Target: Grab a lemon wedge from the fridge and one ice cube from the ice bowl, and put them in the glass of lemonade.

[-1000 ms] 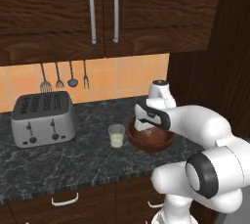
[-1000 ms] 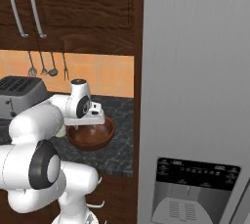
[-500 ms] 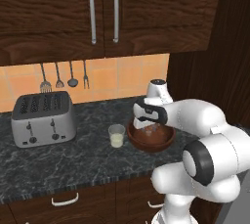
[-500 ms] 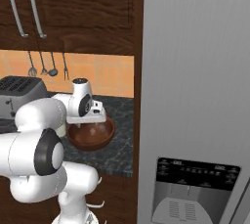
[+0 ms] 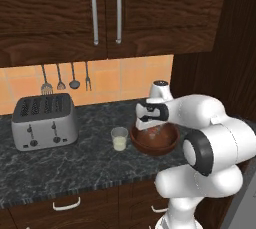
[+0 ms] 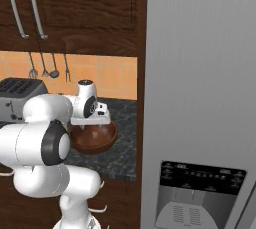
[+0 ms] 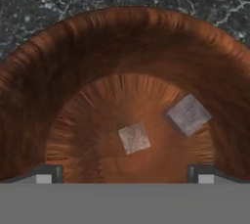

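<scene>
Reddish-brown wood fills my view as my gripper [image 7: 124, 171] hangs spread wide, holding nothing, over the ice bowl [image 7: 73, 61], and two ice cubes [image 7: 134, 138] lying near each other could both get pinched or skid away.

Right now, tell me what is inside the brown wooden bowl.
The ice bowl holds two pale ice cubes, one near the centre and one beside it. The open gripper hangs above them; the nearest strip of the floor is covered.
</scene>
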